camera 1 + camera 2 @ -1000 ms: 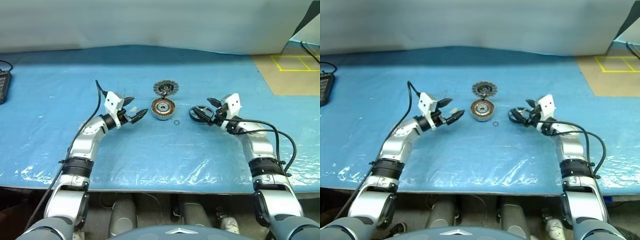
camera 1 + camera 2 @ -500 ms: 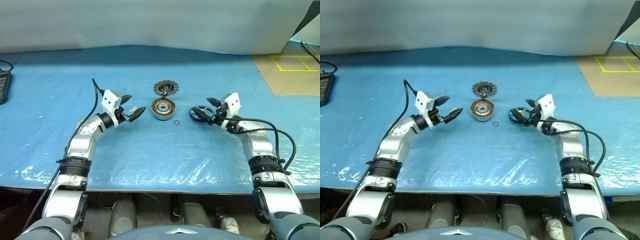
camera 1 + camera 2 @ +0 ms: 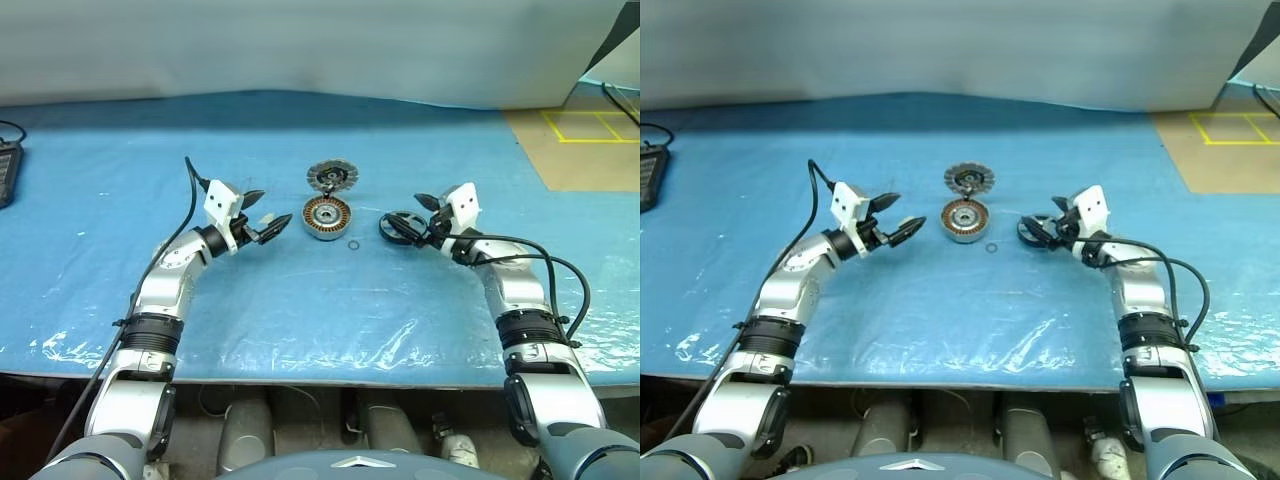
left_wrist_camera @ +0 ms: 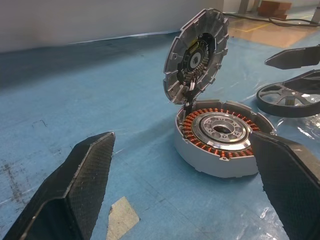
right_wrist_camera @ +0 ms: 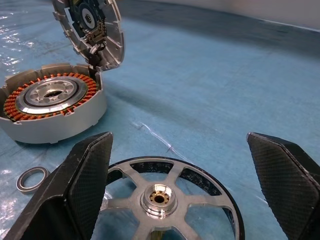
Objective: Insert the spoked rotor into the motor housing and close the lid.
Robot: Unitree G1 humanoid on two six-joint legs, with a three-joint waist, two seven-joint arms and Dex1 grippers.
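The small flat black wheel with thin spokes and a shiny hub, the spoked rotor (image 5: 162, 199), lies flat on the blue plastic-covered worktop (image 3: 320, 310). It sits just in front of the right end effector (image 3: 421, 218), whose two black fingers (image 5: 80, 190) are spread wide on either side of it and hold nothing.

Near the rotor, toward the middle of the worktop, sits the short round grey metal cup with orange-brown wire coils and a silver middle, the motor housing (image 4: 222, 135). Its top is open. The round grey metal lid (image 4: 196, 56) with a bumpy toothed edge and a dark middle stands tilted up at the far edge of the housing. A tiny loose metal ring (image 5: 31, 179) lies between the housing and the rotor.

On the other side of the housing, the left end effector (image 3: 262, 213) hangs near it. Its fingers are wide apart and hold nothing.
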